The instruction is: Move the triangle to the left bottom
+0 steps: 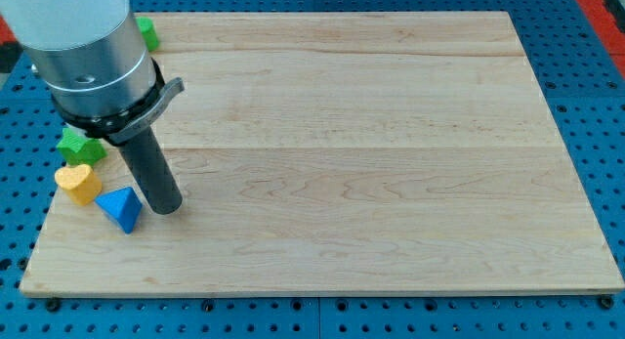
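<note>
A blue triangle block (120,208) lies on the wooden board (371,163) near its bottom left. My tip (166,208) rests on the board just to the right of the triangle, close to it or touching it. A yellow heart-shaped block (78,182) sits just up and left of the triangle, almost touching it.
A green block (81,145) lies above the yellow heart at the board's left edge, partly hidden by the arm. Another green block (146,32) peeks out at the top left behind the arm's body (88,56). A blue pegboard surface (596,134) surrounds the board.
</note>
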Robot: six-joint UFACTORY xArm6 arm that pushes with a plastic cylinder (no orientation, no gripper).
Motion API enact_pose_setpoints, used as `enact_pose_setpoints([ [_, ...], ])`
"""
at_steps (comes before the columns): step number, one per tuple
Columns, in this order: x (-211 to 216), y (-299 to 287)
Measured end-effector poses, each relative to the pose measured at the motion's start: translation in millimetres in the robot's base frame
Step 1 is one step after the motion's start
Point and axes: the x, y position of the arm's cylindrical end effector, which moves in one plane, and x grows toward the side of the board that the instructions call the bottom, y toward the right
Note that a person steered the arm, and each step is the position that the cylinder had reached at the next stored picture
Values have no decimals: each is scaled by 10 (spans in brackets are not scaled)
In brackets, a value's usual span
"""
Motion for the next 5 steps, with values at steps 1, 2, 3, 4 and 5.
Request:
enact_pose_setpoints([
  [1,188,-181],
  [2,222,-271],
  [3,-27,26],
  [4,51,-374],
  [5,122,-820],
])
